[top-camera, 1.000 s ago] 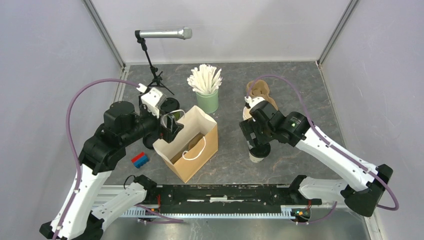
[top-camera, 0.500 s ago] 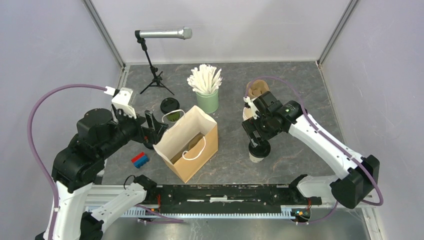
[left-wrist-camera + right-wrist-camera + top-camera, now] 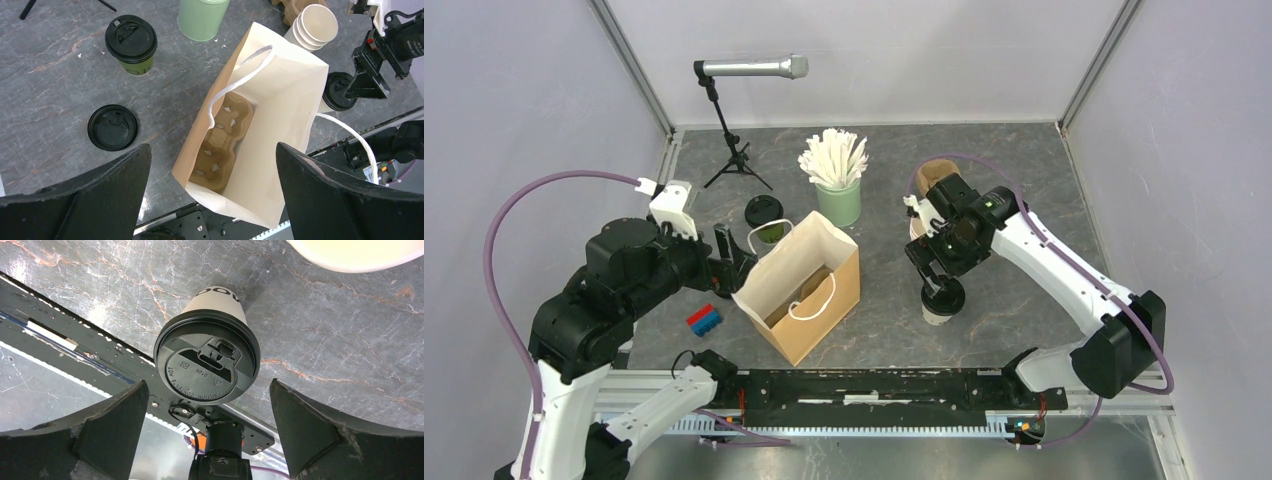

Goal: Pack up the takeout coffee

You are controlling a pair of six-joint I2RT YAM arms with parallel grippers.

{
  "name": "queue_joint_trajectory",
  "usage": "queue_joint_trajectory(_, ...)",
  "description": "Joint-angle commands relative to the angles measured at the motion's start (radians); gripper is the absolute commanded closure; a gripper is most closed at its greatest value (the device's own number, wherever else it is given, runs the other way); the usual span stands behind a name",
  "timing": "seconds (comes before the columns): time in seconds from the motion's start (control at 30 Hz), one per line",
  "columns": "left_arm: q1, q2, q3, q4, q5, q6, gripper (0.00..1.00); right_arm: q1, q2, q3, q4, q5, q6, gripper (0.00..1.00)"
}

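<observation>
The right fingers [image 3: 102, 437] are spread wide and hold nothing. In the right wrist view they stand one on each side of the white cup [image 3: 207, 367], above its lid, and I see no contact with it. This cup stands upright on the desk [image 3: 1024, 190], in the lower right part of the overhead view, to the right of the paper bag [image 3: 809, 290] and apart from it. The left fingers [image 3: 95, 200] are also spread wide and empty. They hang at the left side of the bag and look down into its open mouth, where a brown carrier tray [image 3: 220, 140] lies at the bottom with empty pockets. The olive-green cup [image 3: 131, 42], with its lid on, stands in the upper left of the left wrist view, and a loose lid [image 3: 113, 127] lies flat on the desk below it.

I judge that the step in hand is the reach for the white cup; neither cup is packed yet. The next move calls for lowering the right fingers around the paper wall under the lid rim, then closing gently, because a paper cup gives way and its lid can pop off. After this the cup must stay upright on its way into a pocket of the tray.
</observation>
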Motion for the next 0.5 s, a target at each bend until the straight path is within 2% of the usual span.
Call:
queue_joint_trajectory(0.0, 0.005, -0.002, 0.011, 0.003, -0.039, -0.021, 0.00, -0.003, 0.010, 0.007, 0.019, -0.022, -0.019, 0.03)
queue_joint_trajectory(0.47, 0.005, -0.001, 0.000, -0.003, -0.033, -0.012, 0.00, -0.001, 0.017, -0.039, 0.032, 0.001, -0.026, 0.04)
